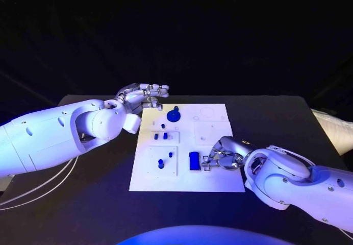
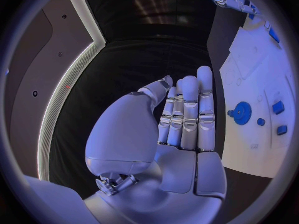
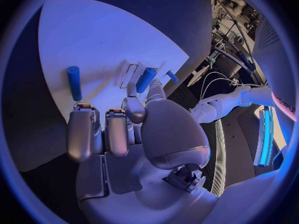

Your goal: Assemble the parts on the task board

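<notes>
Your right hand (image 1: pixel 223 155), fingers curled on nothing, hovers near the blue block (image 1: pixel 193 160) on the task board (image 1: pixel 221 181); left hand (image 1: pixel 144 96) hovers, fingers pressed together.

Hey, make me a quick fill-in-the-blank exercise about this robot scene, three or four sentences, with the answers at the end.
1. The blue gear lies near the board's far edge, closest to the ____ hand.
2. The left hand holds ____, its fingers straight.
3. The right hand hovers over the board near the blue ____.
4. The table under the board is ____ in colour.

Answers: left; nothing; block; black
</notes>
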`<control>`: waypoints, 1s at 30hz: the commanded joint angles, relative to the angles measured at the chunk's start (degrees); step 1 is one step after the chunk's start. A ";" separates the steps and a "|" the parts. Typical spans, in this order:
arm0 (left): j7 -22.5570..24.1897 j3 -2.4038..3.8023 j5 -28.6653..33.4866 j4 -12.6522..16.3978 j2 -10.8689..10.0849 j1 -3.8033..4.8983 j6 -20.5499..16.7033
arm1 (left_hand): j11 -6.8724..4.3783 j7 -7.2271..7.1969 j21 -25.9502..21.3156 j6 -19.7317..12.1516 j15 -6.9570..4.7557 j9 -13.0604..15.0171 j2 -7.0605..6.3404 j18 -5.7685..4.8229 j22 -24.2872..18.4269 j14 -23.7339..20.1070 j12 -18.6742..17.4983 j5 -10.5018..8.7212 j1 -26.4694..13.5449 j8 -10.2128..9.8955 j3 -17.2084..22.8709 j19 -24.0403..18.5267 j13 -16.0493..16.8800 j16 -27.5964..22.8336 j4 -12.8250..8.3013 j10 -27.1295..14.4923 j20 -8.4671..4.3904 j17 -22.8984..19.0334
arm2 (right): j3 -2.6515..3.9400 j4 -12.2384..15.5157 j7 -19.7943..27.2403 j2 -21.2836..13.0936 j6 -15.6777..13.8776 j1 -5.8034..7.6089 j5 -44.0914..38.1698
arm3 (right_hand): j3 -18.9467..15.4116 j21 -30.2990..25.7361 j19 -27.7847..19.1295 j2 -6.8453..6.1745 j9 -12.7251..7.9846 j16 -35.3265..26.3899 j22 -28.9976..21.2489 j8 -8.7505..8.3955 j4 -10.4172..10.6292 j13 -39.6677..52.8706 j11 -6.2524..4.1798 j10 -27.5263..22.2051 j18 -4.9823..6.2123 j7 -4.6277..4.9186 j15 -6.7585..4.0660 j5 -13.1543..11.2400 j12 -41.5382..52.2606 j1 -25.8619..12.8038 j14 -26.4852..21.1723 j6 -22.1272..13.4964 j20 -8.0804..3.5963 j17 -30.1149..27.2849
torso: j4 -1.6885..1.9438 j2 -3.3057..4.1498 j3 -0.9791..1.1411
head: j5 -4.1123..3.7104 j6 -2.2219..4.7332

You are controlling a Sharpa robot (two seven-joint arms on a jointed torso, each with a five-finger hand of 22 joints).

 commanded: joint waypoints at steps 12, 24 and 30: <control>0.28 0.03 -0.04 0.20 -0.02 0.02 0.93 | 0.03 0.01 -0.26 -0.29 -0.06 -0.08 0.04 0.66 -0.08 -0.28 0.17 0.39 0.18 0.39 -0.30 -0.21 0.06 -0.22 -0.05 -0.56 0.11 -0.08 | -0.03 1.29 1.43 -9.49 -0.45 1.99 -0.40 | 2.19 -0.73 -0.77 2.68 -1.08 -0.04 -0.74 -3.12 -2.70 -4.76 1.00 -3.25 -0.40 1.30 0.77 0.91 -6.50 6.36 3.68 -2.40 0.75 2.87 | -0.14 0.04 0.06 | -1.73 0.77; 0.30 0.03 -0.04 0.09 0.10 0.01 1.06 | 0.03 0.00 -0.30 -0.30 -0.05 -0.08 0.05 0.66 -0.11 -0.31 0.22 0.39 0.19 0.41 -0.31 -0.21 0.06 -0.23 -0.06 -0.60 0.11 -0.11 | -0.21 -1.58 -2.00 -8.41 4.37 1.25 -3.30 | 1.49 -1.03 -0.95 2.09 -1.23 -0.34 -1.09 -3.51 -1.86 -7.19 0.93 -4.10 -0.33 1.18 0.74 1.30 -9.60 5.28 3.58 -1.28 0.76 2.60 | 0.03 0.04 -0.03 | -1.94 0.83; 0.28 0.02 -0.04 0.08 0.05 0.00 1.05 | 0.03 0.00 -0.30 -0.30 -0.05 -0.08 0.05 0.66 -0.11 -0.31 0.22 0.39 0.19 0.41 -0.31 -0.21 0.06 -0.23 -0.06 -0.60 0.11 -0.11 | -0.25 -2.59 -2.53 -7.32 5.80 0.66 -3.83 | 0.98 -1.11 -0.99 1.65 -1.31 -0.46 -1.19 -3.77 -1.29 -7.49 0.97 -4.06 -0.31 1.19 0.76 1.08 -9.99 4.50 3.55 -1.16 0.80 2.48 | 0.06 0.08 -0.02 | -1.90 0.77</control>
